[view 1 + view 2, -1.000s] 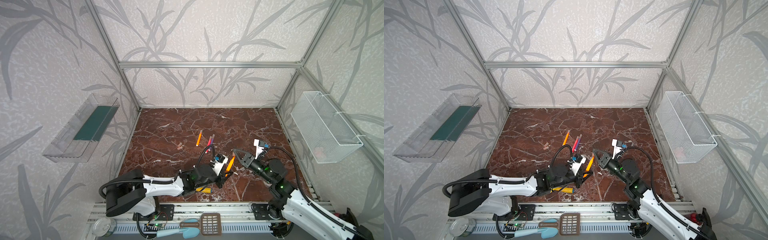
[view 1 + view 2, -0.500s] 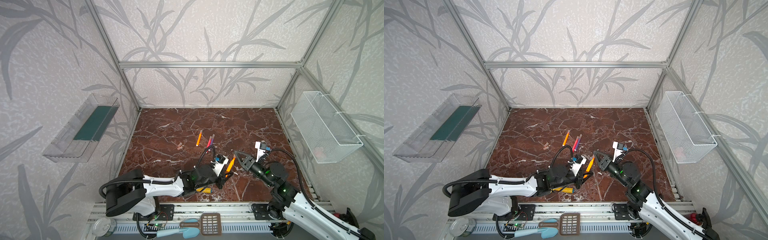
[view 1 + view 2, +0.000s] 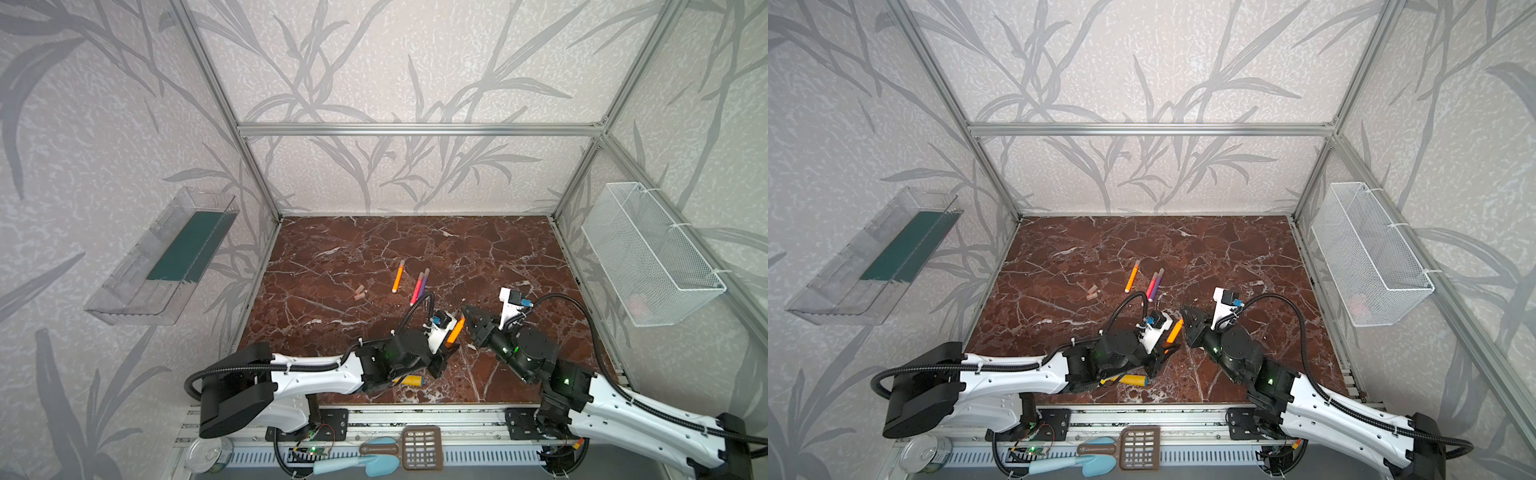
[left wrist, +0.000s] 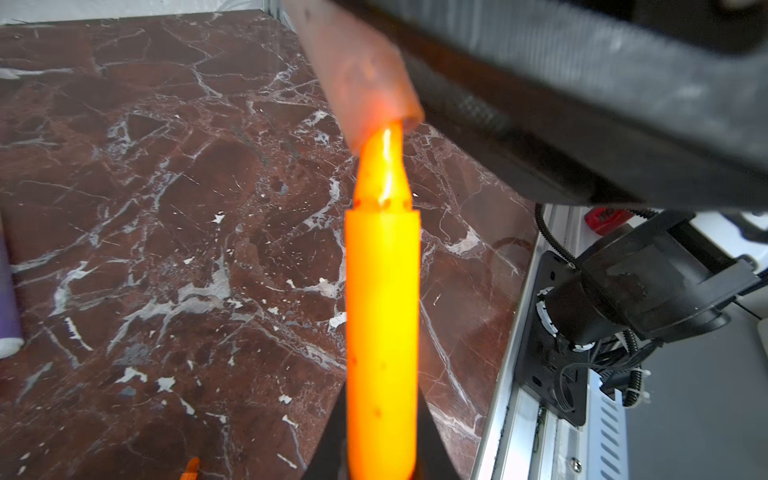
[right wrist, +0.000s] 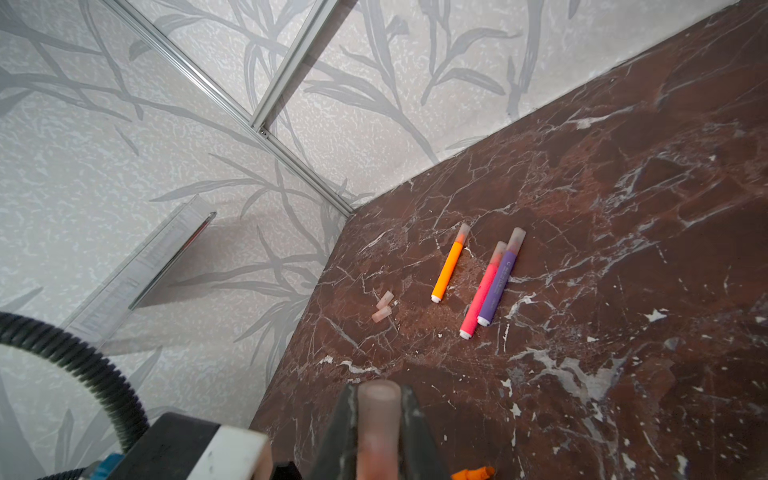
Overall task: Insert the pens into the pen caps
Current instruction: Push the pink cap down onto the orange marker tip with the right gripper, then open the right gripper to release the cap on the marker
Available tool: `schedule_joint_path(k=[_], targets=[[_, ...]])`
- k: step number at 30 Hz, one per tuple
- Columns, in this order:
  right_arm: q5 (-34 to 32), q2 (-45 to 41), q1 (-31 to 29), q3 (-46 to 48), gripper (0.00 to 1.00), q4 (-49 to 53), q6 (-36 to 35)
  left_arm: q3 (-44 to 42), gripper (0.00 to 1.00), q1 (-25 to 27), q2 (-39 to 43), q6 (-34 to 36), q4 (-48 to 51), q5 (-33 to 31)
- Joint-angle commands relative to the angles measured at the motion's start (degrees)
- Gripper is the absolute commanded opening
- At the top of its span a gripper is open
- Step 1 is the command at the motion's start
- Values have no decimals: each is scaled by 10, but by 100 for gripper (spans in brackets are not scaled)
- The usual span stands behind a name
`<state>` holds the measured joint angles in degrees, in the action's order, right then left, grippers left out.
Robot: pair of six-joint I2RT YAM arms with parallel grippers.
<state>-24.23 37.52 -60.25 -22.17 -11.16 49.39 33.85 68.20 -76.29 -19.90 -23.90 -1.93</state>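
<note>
Left gripper (image 3: 449, 347) clamps the orange pen (image 4: 382, 311) low on its barrel, leaving the tip free; right gripper (image 5: 379, 397) pinches the pen cap (image 4: 365, 83), mouth facing that tip; it's just entering, above the front of the surface (image 3: 415, 241).

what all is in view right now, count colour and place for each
capped pens: three, one orange, one pink, one purple, lying mid-table
loose caps: two, pale pinkish, on the table near the orange capped pen
held pen: one, orange, in the left end effector, tip at the held cap's mouth
held cap: one, pale pinkish, in the right end effector
cylindrical thing: one, yellow with blue end, under the left arm
table: one, red-brown marble, centre
clear tray: one, green-lined, left wall
wire basket: one, white, right wall
left end effector: one, black, shut on the held pen
right end effector: one, black, shut on the held cap
</note>
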Motion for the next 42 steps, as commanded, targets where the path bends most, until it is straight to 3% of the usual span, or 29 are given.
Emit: schedule_joint_path(k=[1, 8, 14, 21, 25, 32, 38, 42], targets=[[52, 13, -33, 3, 0, 32, -4, 41, 0, -14, 15, 10, -37, -78], [18, 35, -58, 7, 0, 13, 19, 40, 0, -16, 17, -2, -43, -86], [-102, 100, -138, -24, 0, 22, 51, 60, 0, -15, 13, -29, -31, -87], [-93, 148, -149, -56, 0, 9, 40, 50, 0, -16, 29, -35, -46, -82], [-102, 122, -148, -55, 37, 15, 20, 30, 0, -16, 39, -32, -57, -83], [-124, 28, -148, -30, 75, -10, -62, -12, 0, -16, 52, -25, -88, -68], [-141, -44, -147, -59, 85, 45, -134, -30, 0, -16, 50, -23, -107, -63], [-141, -74, -140, -64, 82, 36, -188, -35, 0, -16, 48, -19, -114, -54]])
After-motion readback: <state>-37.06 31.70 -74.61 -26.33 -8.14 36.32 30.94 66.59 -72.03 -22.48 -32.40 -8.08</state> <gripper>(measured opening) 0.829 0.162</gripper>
